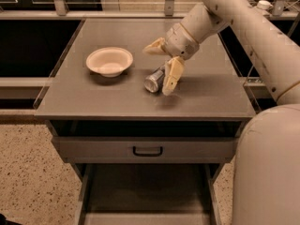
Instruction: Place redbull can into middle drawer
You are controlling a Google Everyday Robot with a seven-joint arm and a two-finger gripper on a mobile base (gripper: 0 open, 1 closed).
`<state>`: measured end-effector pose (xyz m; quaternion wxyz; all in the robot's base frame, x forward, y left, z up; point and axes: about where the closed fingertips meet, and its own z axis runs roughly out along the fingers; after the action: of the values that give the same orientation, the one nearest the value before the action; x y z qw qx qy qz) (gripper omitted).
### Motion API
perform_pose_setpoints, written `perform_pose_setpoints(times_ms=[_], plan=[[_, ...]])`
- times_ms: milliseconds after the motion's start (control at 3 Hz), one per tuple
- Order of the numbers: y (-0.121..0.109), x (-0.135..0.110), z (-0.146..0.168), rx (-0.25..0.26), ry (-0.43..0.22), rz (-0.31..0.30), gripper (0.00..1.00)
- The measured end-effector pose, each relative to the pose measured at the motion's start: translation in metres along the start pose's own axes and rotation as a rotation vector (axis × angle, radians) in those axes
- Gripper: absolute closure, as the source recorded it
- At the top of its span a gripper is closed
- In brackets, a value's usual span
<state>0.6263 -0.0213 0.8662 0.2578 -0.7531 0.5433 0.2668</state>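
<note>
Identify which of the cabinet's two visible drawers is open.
The middle drawer, the lower one, pulled out, dark floor showing; the drawer front with the black handle above it is shut. The gripper sits open at the redbull can on the countertop.

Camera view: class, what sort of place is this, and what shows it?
Probably a robot test lab: a grey drawer cabinet, its middle drawer open, a speckled floor, and the arm's open pincer at the redbull can.

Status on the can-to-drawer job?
Done: the middle drawer is pulled out and nothing is in it. In hand: the gripper is open and low over the can, which lies on its side on the countertop and is not gripped. Left: close on the can, lift it, put it in the drawer.
</note>
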Motion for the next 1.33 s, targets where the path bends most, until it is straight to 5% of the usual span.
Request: perform_pose_setpoints(times_ms=[333,1333], plan=[[0.0116,0.0052,0.0167,-0.030,-0.016,0.007,0.00],[0.0108,0.0058,0.0201,-0.032,-0.017,0.009,0.65]])
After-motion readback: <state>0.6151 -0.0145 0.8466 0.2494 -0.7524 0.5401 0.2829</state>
